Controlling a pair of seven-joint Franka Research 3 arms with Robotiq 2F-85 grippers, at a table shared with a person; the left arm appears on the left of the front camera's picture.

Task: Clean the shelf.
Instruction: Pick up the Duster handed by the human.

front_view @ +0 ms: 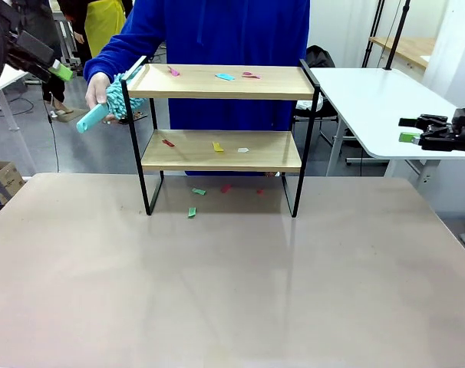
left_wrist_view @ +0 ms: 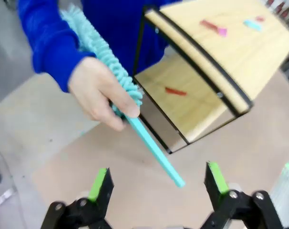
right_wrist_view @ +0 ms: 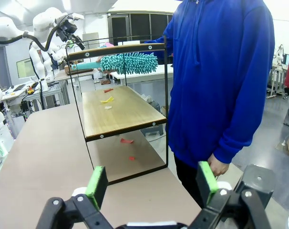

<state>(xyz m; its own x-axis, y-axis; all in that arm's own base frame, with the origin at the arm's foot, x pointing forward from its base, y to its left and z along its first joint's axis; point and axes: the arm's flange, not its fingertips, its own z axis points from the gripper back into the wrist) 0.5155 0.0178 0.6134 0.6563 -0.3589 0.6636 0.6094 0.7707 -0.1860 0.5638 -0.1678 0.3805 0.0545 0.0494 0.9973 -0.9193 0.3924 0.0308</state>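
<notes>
Tabletop (front_view: 232, 291) lies nearest us, dull beige. Shelf (front_view: 271, 153) stands upright toward its far side, approx centre, w/ a person (front_view: 232, 31) in a blue top right behind it. We see small coloured scraps (front_view: 225, 77) on both boards: pink and blue on top, red, yellow and white on the lower one. A few green and red ones lie on the table under the shelf.

Person's hand (front_view: 97, 90) holds a teal duster (front_view: 119, 98) at the shelf's top-left corner. Its fluffy head is touching or just beside the frame; we can't tell which.

L gripper (left_wrist_view: 157, 175) hangs raised at upper left in front view, nr that hand. In its wrist view we see the green pads (left_wrist_view: 99, 183) spread wide, gripping nothing. Duster's handle end points down toward the gap btwn them, no contact visible.

R gripper (right_wrist_view: 151, 172) sits out past the table's right edge, well apart from the shelf. Its fingers also stand wide apart, holding nothing.
</notes>
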